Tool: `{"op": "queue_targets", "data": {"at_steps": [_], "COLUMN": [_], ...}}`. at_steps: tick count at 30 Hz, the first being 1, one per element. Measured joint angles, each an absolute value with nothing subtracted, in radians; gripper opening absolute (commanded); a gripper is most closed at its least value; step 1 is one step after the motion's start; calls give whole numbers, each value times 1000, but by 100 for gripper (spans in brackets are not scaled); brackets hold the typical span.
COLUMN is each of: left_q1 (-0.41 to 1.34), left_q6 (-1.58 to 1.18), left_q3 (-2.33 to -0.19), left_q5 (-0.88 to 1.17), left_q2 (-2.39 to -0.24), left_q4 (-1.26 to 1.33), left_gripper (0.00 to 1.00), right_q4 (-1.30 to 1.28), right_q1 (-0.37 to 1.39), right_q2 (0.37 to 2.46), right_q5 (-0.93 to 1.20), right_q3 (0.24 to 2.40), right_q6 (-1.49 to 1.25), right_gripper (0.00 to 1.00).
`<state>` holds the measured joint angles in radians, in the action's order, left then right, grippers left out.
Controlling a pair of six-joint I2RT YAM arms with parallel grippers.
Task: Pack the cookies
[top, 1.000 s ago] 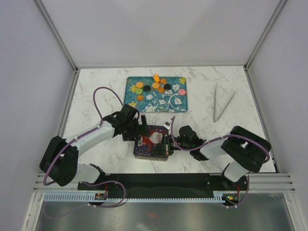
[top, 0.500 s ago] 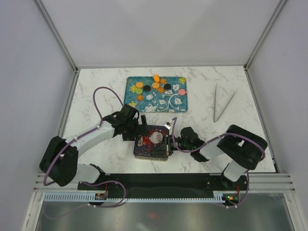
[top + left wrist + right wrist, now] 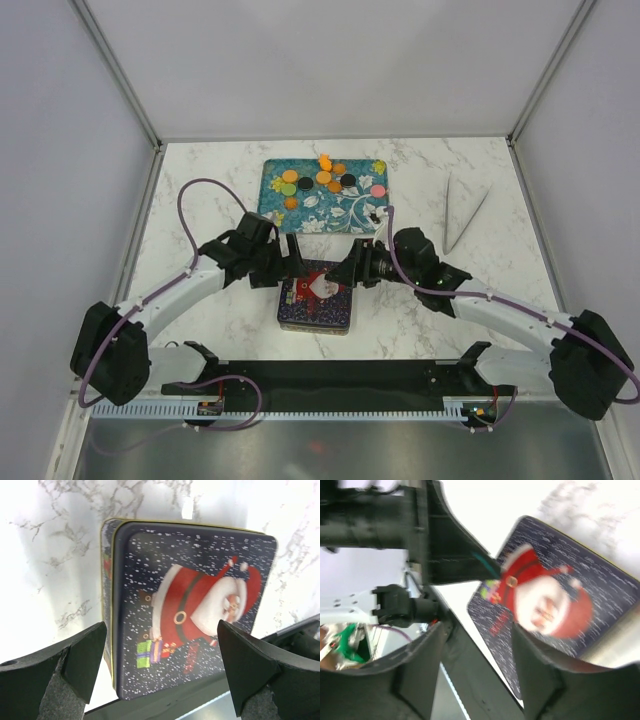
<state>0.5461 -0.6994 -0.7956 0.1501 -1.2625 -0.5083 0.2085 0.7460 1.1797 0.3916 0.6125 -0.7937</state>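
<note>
Swinging out from its folded pose by the base, the right arm (image 3: 480,300) now reaches in a long line across the table (image 3: 190,210), and its gripper has gone from the tin's right side to the tin's far right corner; the left arm has shifted only a little. Left gripper (image 3: 288,262) hangs at the far left corner of the tin (image 3: 315,300), and the wrist view shows its fingers (image 3: 75,662) spread wide, with the Santa lid lying flat and closed between and beyond them; whether they touch the tin cannot be told. Just right of this gripper, across the lid's far edge, sits the right gripper (image 3: 362,265), facing it and tilted down toward the tin. Its own view is blurred, yet its two fingers (image 3: 420,672) are plainly apart, nothing between them, with the Santa lid ahead and to their right and the left arm's dark links ahead to their left. The cookies (image 3: 322,178), orange, green, black, pink and yellow, lie mostly across the far half of a flowered tray (image 3: 350,215), beyond both grippers on the far side from the tin and apart from either. Well to the right of the right gripper, a pair of pale tongs (image 3: 465,215) lies on the marble.
</note>
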Motion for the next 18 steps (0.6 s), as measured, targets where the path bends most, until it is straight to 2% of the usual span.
{"op": "queue_targets", "data": {"at_steps": [2, 8, 14, 18], "left_q1": [545, 545, 545, 545], "left_q6": [-696, -690, -686, -687], "left_q3": [-796, -771, -704, -657], "left_q5": [165, 197, 204, 226], "left_q2": [-1241, -1179, -1164, -1165], "left_q4": [-508, -498, -491, -465], "left_gripper": [100, 100, 100, 98], "right_q4": [134, -14, -31, -28], "right_q1": [746, 744, 743, 743], "right_q2": [1135, 1143, 1277, 1368], "right_q5": [334, 173, 129, 135], "right_q3": [611, 588, 591, 635], "right_q6": [-777, -756, -754, -752], "right_gripper": [72, 80, 80, 73]}}
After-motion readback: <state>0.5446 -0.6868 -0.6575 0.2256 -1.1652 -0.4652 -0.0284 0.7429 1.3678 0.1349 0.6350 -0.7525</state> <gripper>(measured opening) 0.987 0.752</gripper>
